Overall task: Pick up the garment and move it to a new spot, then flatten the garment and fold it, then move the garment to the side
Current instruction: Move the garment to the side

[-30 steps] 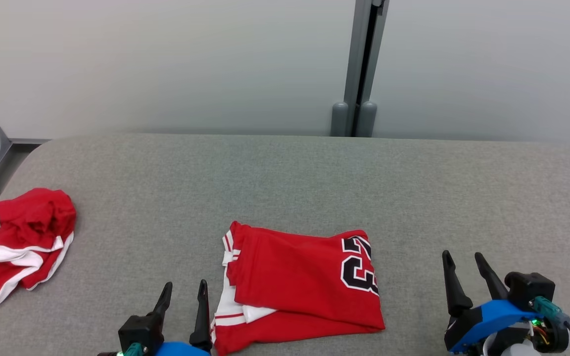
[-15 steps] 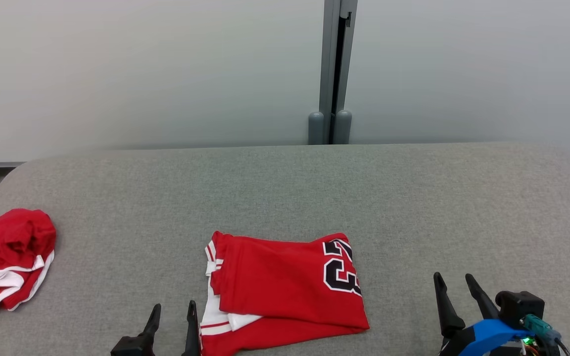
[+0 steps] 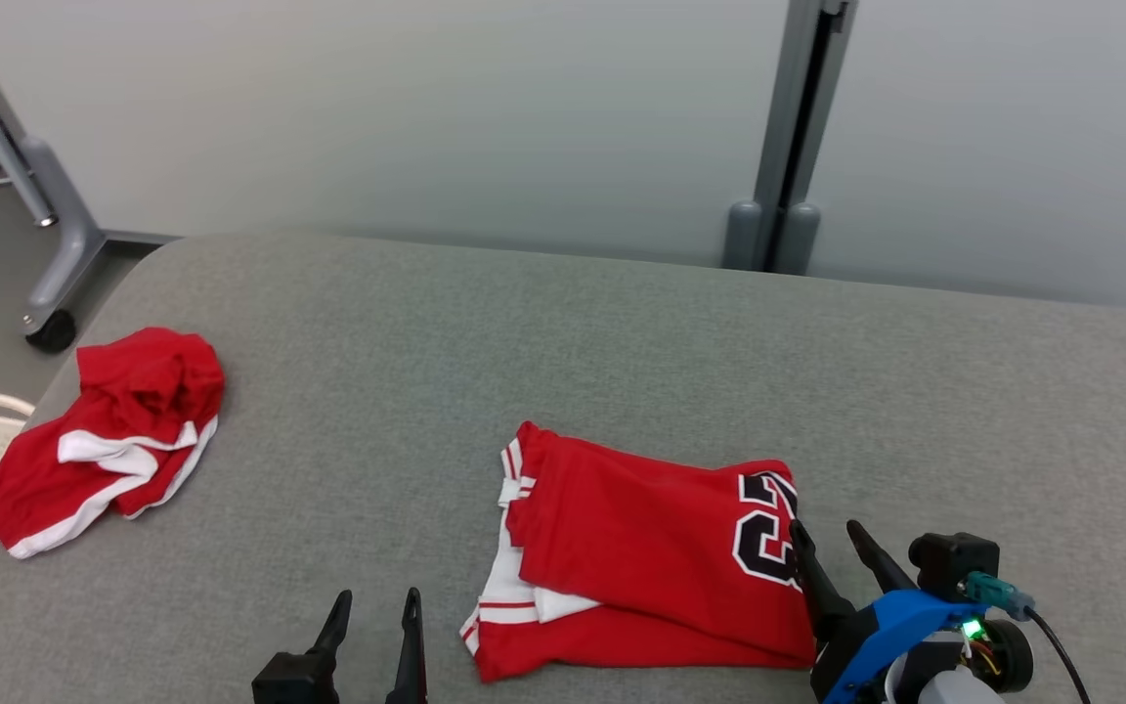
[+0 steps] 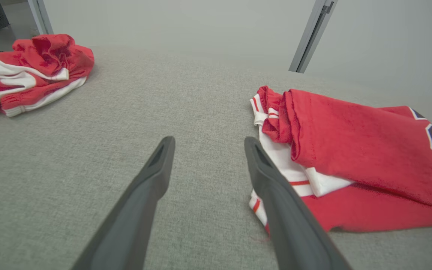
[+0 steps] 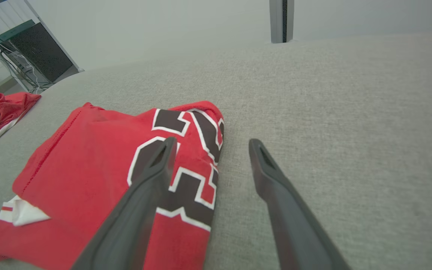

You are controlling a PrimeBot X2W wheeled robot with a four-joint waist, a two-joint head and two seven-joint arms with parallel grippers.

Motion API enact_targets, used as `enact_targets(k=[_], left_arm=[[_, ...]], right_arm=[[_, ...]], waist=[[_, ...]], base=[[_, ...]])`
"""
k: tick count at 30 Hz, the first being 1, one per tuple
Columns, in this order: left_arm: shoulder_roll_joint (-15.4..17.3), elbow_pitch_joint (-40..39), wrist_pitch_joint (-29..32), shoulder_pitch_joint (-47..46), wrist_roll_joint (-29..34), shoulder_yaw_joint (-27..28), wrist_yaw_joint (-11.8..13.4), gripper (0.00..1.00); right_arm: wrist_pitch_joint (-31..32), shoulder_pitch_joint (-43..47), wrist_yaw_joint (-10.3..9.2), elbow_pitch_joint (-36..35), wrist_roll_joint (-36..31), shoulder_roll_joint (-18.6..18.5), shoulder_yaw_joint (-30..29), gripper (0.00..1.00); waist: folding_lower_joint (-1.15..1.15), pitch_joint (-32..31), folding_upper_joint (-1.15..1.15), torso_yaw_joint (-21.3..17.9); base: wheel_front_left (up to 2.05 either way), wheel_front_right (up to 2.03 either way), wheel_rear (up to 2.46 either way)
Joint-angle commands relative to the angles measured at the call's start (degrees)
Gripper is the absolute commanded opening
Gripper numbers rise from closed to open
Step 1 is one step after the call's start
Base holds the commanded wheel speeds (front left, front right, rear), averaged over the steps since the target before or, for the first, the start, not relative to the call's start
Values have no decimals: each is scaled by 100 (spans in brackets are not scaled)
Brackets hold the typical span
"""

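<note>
Left claw (image 3: pixel 378 593) and right claw (image 3: pixel 825 526) stood apart, empty; the folded jersey (image 3: pixel 641 538) lay lengthwise between them, its numbered end at the right claw.

The red garment (image 3: pixel 622 528) bears a black 23 (image 3: pixel 766 529).

right pincer (image 5: pixel 212 141) spread empty, one finger over the numbered edge of the folded red jersey (image 5: pixel 81 157) on the grey table (image 5: pixel 332 112)

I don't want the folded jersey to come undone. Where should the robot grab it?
Probably both short ends at once: the left gripper pinching the stacked, white-trimmed layers, the right gripper pinching the folded end by the number. The jersey lies flat, so slide in low from each side.
</note>
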Motion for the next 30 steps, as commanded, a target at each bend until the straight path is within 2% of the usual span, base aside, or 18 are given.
enact_targets(k=[1,6,7,8,10,15,20,23,30], left_arm=[[-4,-4,-14,-142,26,-5,-14,100],[-5,-28,-15,-170,51,33,-37,100],[-5,-37,-15,-184,54,41,-42,100],[-6,-49,-15,-193,52,43,-46,100],[-5,-60,-15,-192,31,60,-34,100],[-6,-96,-15,-164,-36,6,-5,100],[-3,-128,-15,-202,-71,-82,-30,100],[-4,-131,-14,-232,-107,-160,-39,100],[-6,-195,-15,-387,-339,-314,34,100]], right_arm=[[0,-69,1,47,-19,-27,11,100],[0,-320,2,799,-28,-23,13,100],[0,-360,1,880,49,-25,36,91],[1,-384,1,970,111,-28,59,43],[7,-397,1,1065,197,-24,89,0],[2,-425,1,871,137,-35,-70,0],[0,-327,1,430,8,-30,-273,0],[-1,-276,1,197,-128,-31,-256,0],[0,-355,0,-79,-255,-35,53,0]], waist=[[0,181,0,193],[0,370,0,526],[0,391,0,560],[0,414,0,589],[0,435,0,600],[0,423,0,465],[0,298,0,76],[0,206,0,-332],[0,163,0,-1634]], base=[[0,0,0],[0,0,0],[0,0,0],[0,0,0],[0,0,0],[0,0,0],[0,0,0],[0,0,0],[0,0,0]])
